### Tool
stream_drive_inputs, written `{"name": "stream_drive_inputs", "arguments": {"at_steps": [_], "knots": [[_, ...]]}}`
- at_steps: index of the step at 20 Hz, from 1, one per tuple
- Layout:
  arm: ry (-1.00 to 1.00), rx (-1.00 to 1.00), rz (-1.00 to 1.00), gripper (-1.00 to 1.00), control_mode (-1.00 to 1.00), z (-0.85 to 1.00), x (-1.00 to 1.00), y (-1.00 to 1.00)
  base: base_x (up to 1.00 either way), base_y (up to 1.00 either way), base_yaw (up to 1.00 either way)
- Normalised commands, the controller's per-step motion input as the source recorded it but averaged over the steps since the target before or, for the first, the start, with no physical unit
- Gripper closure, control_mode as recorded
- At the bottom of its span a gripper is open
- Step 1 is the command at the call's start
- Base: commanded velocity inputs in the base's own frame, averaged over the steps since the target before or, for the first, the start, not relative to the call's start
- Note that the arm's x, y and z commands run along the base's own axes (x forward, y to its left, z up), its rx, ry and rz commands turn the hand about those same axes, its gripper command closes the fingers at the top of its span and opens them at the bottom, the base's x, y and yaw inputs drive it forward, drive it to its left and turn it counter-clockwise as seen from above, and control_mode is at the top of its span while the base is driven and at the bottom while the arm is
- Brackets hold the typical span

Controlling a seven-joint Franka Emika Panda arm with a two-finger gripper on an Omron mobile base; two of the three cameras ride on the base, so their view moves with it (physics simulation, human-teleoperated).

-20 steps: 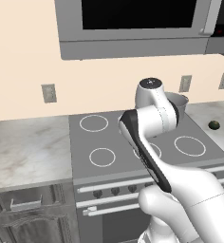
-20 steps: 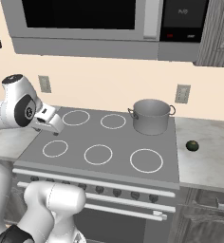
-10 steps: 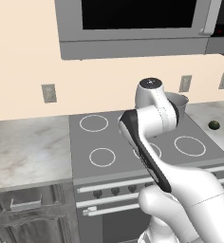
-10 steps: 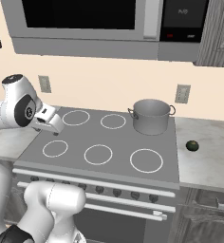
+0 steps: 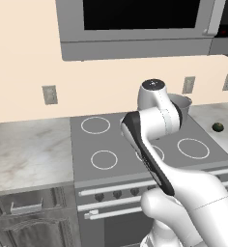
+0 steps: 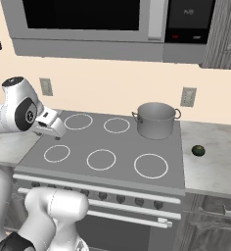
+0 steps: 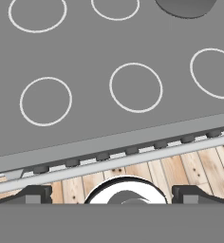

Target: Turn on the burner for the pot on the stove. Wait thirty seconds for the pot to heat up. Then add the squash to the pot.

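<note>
Kitchen wall, cream, with a microwave (image 6: 83, 22) mounted above. Below it we list one stove (image 6: 107, 147), dark grey, six white burner rings, knobs along the front. One pot (image 6: 156, 120), grey metal, sits on the back right ring. One squash (image 6: 198, 150), small and dark green, lies on the marble surface (image 6: 210, 162) right of the stove, well apart from the pot. We note the gripper (image 6: 53, 128) above the stove's left edge, jaws released wide, grasping nothing.
</note>
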Motion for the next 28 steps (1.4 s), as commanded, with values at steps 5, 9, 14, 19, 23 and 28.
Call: {"name": "stream_drive_inputs", "arguments": {"at_steps": [5,9,14,19,23,28], "knots": [[0.00,0.00,0.00,-1.00,-1.00,0.00,0.00,0.00,0.00,0.00,0.00],[0.00,0.00,0.00,-1.00,-1.00,0.00,0.00,0.00,0.00,0.00,0.00],[0.00,0.00,0.00,-1.00,-1.00,0.00,0.00,0.00,0.00,0.00,0.00],[0.00,0.00,0.00,-1.00,-1.00,0.00,0.00,0.00,0.00,0.00,0.00],[0.00,0.00,0.00,-1.00,-1.00,0.00,0.00,0.00,0.00,0.00,0.00],[0.00,0.00,0.00,-1.00,-1.00,0.00,0.00,0.00,0.00,0.00,0.00]]}}
